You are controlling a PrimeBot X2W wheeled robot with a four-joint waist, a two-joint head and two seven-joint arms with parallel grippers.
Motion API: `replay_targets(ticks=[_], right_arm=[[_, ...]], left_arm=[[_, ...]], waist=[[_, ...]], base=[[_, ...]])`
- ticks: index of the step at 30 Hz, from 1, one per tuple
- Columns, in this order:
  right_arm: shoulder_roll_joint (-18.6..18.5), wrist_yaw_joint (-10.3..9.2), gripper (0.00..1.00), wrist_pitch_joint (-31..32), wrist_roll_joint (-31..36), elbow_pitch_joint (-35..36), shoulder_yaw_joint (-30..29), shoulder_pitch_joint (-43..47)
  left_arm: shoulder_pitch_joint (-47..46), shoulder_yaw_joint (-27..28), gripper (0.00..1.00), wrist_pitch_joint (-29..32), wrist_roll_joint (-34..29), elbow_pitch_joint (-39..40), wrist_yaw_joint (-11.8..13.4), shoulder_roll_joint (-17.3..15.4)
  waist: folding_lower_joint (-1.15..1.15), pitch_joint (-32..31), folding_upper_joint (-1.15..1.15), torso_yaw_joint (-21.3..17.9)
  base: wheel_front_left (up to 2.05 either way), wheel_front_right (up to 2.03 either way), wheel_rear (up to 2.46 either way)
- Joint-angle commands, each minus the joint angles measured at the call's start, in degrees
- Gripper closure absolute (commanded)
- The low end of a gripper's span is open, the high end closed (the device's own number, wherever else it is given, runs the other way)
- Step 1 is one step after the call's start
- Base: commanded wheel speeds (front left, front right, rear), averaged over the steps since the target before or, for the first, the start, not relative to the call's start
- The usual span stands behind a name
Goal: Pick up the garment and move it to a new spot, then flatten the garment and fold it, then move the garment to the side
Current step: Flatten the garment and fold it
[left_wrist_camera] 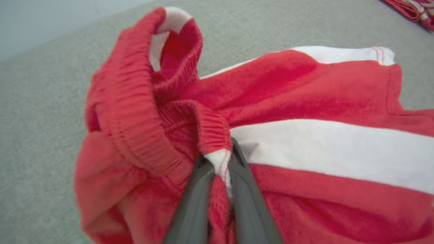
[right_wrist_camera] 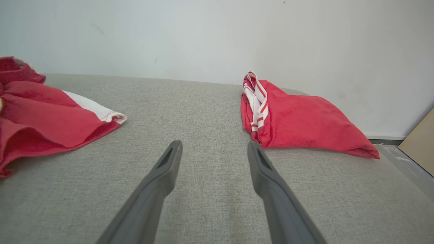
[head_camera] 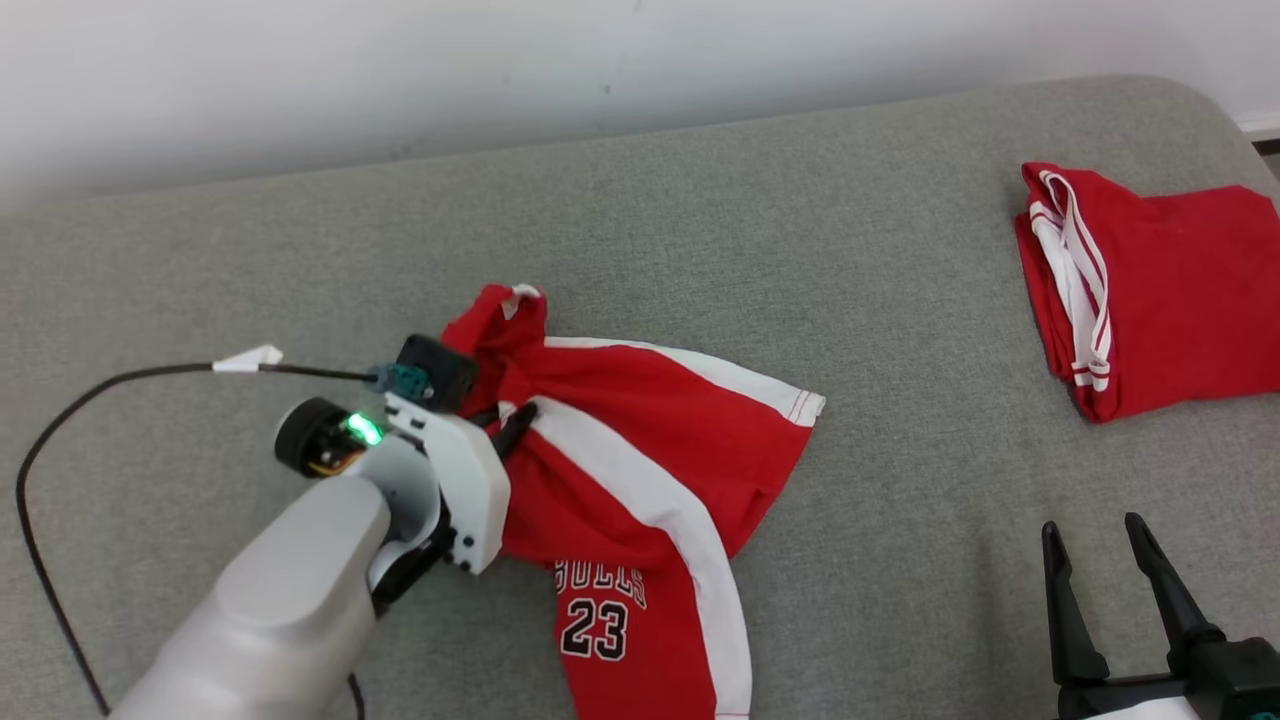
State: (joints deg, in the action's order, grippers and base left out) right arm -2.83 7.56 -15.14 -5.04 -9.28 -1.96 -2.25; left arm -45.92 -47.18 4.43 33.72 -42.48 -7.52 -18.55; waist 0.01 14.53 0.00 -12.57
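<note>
The garment is a pair of red shorts with white side stripes and "BULLS 23" print, lying crumpled on the grey cushion at centre. My left gripper is at its bunched waistband end, shut on a fold of the elastic waistband where a white stripe meets it. The garment's edge also appears at the left of the right wrist view. My right gripper hovers at the lower right over bare cushion, open, fingers spread with nothing between them.
A second red garment, folded with white trim, lies at the far right of the cushion. A black cable loops over the left side. A pale wall runs behind; a floor strip and a brown board lie past the right edge.
</note>
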Motion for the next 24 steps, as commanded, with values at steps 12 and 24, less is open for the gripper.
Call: replay_targets(ticks=[12, 24], right_arm=[[-0.14, -0.15, 0.0, 0.05, -1.18, -1.35, 2.91, -0.93], [-0.12, -0.15, 0.0, 0.06, -4.0, -1.52, 5.1, -1.73]], left_arm=[[-12.52, 5.7, 1.0, -3.96, 2.07, 3.61, 4.69, 4.27], [-19.02, 11.59, 1.0, -18.1, 1.22, 0.02, 13.48, 10.99]], waist=[[-0.01, -2.87, 0.0, -2.32], [-0.01, -0.42, 0.0, -9.15]], base=[[0.0, 0.0, 0.0], [0.0, 0.0, 0.0]])
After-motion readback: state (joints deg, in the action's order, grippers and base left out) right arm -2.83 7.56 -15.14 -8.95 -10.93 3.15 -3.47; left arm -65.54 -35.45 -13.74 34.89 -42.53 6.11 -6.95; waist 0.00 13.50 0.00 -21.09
